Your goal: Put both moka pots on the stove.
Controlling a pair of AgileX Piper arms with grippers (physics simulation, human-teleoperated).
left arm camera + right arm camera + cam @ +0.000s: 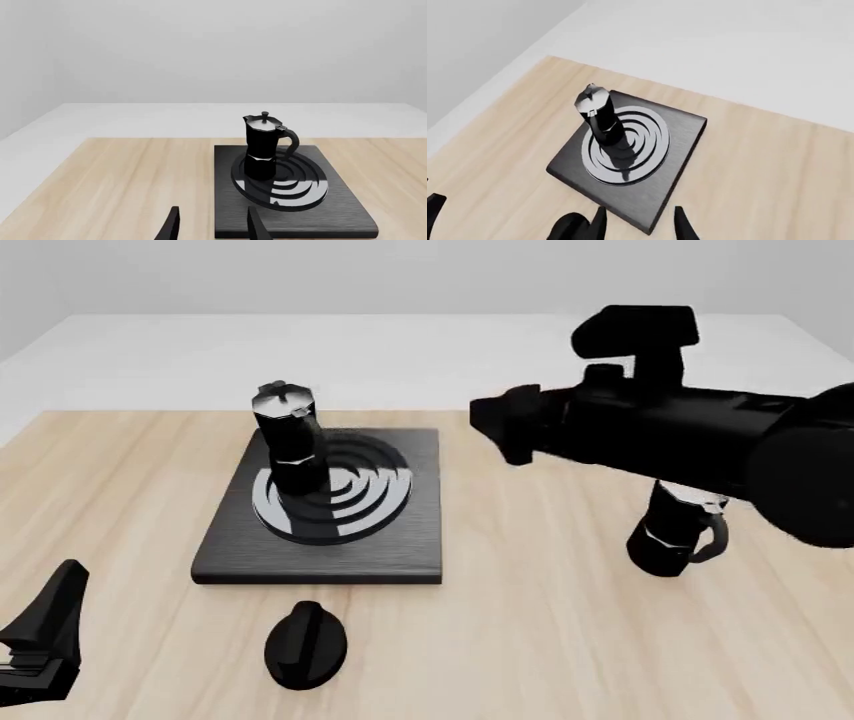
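The second moka pot (pixel 678 538) is half hidden behind the bulky black right arm (pixel 667 435), and stands on the pale wood-grain counter (pixel 534 620) well apart from the stove (pixel 407 540). The first moka pot (pixel 288 440), faceted with a silvery lid, is set upright on the brushed slab's concentric rings. The left pincer (pixel 210 225) and right pincer (pixel 639 222) are cut off at the frame edge, tips spread and empty; a glossy oval knob (pixel 307 643) lies near the stove.

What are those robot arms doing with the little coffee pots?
They are putting two pots on the stove. One pot already stands on the burner rings. The other pot is still on the table to the right, partly hidden behind the right arm. The right hand is open and holds nothing, up over the table near the stove. The left hand is open too, low at the near left. A black knob lies in front of the stove.
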